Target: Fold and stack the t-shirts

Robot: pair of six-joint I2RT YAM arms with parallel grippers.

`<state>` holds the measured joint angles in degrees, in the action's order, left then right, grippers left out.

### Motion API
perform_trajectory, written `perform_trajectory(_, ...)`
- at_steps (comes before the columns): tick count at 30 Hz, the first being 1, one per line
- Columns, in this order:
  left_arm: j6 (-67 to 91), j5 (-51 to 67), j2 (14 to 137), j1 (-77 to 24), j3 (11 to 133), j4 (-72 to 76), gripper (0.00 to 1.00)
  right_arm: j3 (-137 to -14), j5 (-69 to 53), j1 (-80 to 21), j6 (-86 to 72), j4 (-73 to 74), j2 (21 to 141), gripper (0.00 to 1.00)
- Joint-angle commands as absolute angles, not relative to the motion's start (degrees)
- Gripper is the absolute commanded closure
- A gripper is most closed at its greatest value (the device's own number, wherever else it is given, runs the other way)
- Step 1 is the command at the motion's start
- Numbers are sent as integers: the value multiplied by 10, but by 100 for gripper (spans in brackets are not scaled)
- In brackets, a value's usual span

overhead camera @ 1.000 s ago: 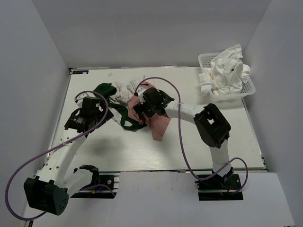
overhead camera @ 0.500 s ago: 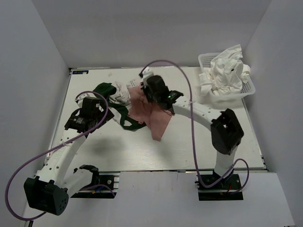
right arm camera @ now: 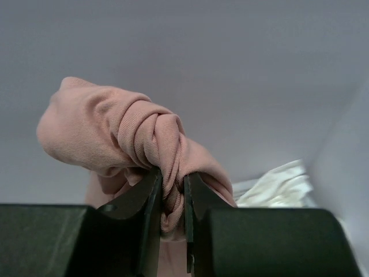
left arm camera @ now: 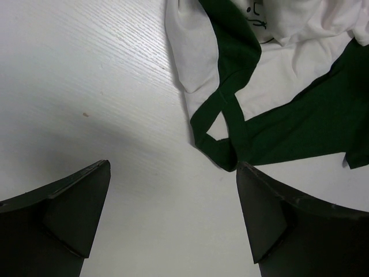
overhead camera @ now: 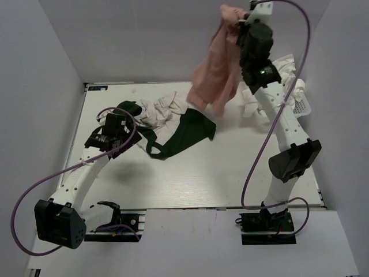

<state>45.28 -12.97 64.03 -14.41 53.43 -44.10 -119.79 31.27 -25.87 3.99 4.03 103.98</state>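
Observation:
My right gripper (overhead camera: 237, 20) (right arm camera: 172, 184) is raised high above the back of the table, shut on a bunched fold of the dusty pink t-shirt (overhead camera: 214, 75) (right arm camera: 124, 135), which hangs down from it. The white t-shirt with dark green sleeves (overhead camera: 179, 124) (left arm camera: 271, 75) lies crumpled on the table's middle back. My left gripper (overhead camera: 118, 124) (left arm camera: 173, 213) hovers open at that shirt's left edge, its right fingertip (left arm camera: 259, 213) beside a green sleeve loop, nothing between the fingers. More white t-shirts (overhead camera: 277, 86) (right arm camera: 277, 187) fill the basket.
A white latticed basket (overhead camera: 302, 104) stands at the table's back right corner, heaped with white cloth that spills over its left side. Grey walls enclose the table on three sides. Bare tabletop (overhead camera: 202, 173) lies in front of the green and white shirt.
My right gripper closed on the pink t-shirt and lifted it from the table high to the back right. The green and white shirt beneath is uncovered. My left gripper barely moved.

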Motion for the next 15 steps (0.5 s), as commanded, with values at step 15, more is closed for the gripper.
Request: perform_trajectory(15, 444, -156, 758, -142, 620, -410, 0, -1225, 282, -7, 17, -22, 1150, 100)
